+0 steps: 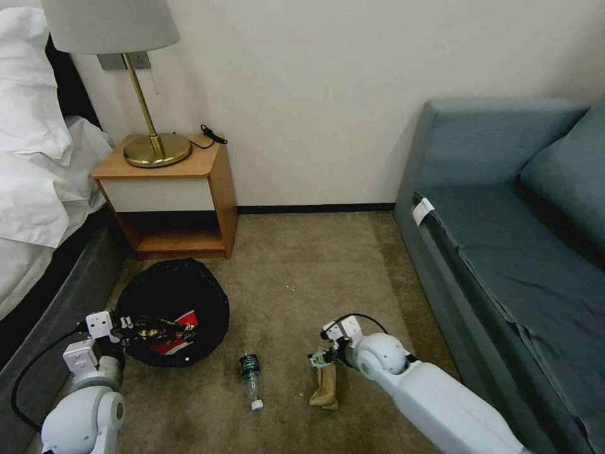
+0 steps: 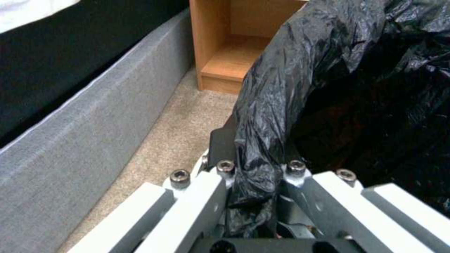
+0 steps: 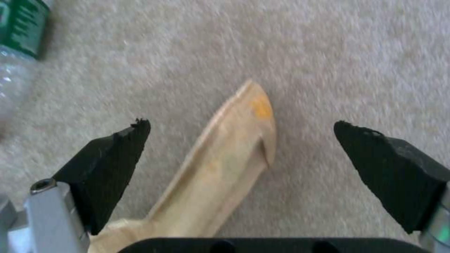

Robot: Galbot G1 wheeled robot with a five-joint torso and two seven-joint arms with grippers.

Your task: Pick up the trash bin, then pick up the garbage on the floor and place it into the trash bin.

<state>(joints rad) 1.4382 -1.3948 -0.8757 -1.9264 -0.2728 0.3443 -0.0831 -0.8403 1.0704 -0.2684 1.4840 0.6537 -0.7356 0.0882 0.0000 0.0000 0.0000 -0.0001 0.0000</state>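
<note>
At lower centre of the head view, the right gripper hangs over the tan paper on the carpet, its pads spread wide with the paper between them, untouched. The plastic bottle lies just left. At lower left, the left gripper is clamped on the trash bin rim, two wrappers inside.

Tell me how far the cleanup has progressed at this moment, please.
Done: the left gripper is clamped on the rim of the round bin lined with a black plastic bag, and a red-and-white wrapper and a gold-and-dark wrapper lie inside. In hand: the right gripper is open around the crumpled tan paper on the carpet. Left: the paper and the clear plastic bottle with green label.
</note>
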